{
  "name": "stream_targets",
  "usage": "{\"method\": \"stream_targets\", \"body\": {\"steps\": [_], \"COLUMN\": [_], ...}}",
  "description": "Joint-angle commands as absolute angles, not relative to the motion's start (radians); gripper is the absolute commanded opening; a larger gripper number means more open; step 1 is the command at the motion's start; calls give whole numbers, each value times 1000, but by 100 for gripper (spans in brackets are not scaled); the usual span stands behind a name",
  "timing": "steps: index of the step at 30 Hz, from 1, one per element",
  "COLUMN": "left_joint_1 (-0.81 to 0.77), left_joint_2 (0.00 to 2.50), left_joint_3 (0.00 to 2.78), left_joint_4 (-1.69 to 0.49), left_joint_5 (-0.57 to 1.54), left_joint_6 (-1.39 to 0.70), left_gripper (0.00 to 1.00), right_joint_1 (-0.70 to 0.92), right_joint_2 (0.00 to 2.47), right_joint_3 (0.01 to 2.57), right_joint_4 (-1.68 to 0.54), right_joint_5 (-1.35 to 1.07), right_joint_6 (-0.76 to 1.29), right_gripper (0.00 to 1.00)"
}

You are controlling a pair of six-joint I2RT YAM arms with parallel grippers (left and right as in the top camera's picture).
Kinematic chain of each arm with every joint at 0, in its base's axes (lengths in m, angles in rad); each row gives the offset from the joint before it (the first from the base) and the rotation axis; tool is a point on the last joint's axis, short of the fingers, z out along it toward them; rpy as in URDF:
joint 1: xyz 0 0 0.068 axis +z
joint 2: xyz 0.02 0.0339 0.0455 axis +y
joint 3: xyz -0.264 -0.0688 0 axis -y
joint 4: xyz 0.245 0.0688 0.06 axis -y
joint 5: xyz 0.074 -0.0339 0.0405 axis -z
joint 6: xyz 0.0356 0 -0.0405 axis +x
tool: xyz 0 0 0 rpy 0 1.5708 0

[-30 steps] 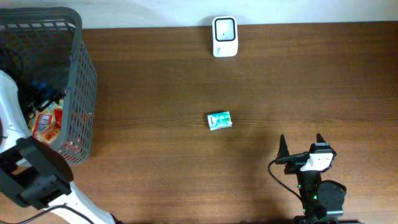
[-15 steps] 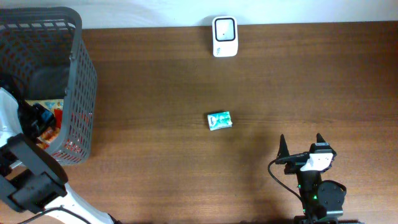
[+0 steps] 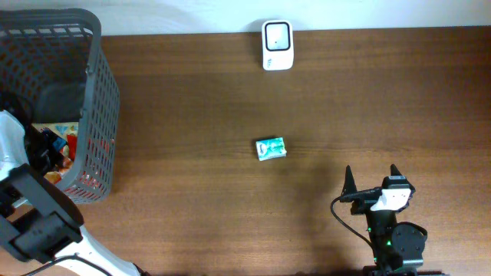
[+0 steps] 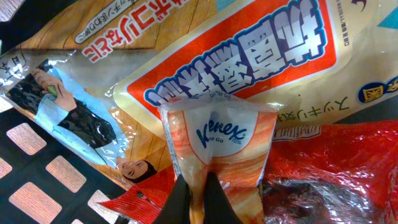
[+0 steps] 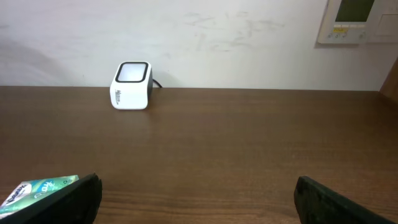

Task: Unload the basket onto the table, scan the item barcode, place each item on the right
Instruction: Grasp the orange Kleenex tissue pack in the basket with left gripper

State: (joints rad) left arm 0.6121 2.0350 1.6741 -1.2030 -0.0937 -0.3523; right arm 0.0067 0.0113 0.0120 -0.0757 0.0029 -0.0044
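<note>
In the left wrist view my left gripper (image 4: 196,184) is shut on the lower end of an orange and white Kleenex tissue pack (image 4: 217,134), which lies on top of other packs. Overhead, that gripper (image 3: 47,146) is down inside the grey basket (image 3: 101,92) at the far left. The white barcode scanner (image 3: 277,44) stands at the table's back edge, also visible in the right wrist view as a white scanner (image 5: 132,84). My right gripper (image 3: 371,178) rests open near the front right, with nothing between its fingers (image 5: 74,198).
A small green packet (image 3: 270,148) lies mid-table, showing at the right wrist view's lower left as a green packet (image 5: 37,190). Inside the basket are a large orange-lettered bag (image 4: 261,56), red bags (image 4: 336,168) and a packet with a printed face (image 4: 74,118).
My left gripper has closed from wide open onto the Kleenex pack and shifted slightly toward the basket's near side. The right arm and the green packet have not moved.
</note>
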Motion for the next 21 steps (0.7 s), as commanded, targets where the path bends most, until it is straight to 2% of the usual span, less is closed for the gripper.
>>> {"method": "stream_targets", "body": {"steps": [1,7,10,16,21], "left_joint_1": [612,610,607,588,483], "left_joint_2": [2022,1958,1886,1739,1671], "left_joint_3": [1720,2019,2161,2237,2237], "left_joint_4": [-1236,-1365,-1377,-1363,-1367], "left_joint_5": [-36,117,120,204,363], "left_joint_6": [-351,-267,-268,-267,-229], "left_gripper": [0,0,0,0,0], "right_joint_1": [13,13,13,13,13], "right_joint_2": [6,6,6,6,6], "right_joint_3": [6,6,6,6,6], "right_joint_4": [-82,-82,-82,-82,-82], "right_joint_5": [9,9,9,9,9], "right_joint_6": [-11,-11,-11,-11,-11], "right_gripper": [98,98,98,98,98]}}
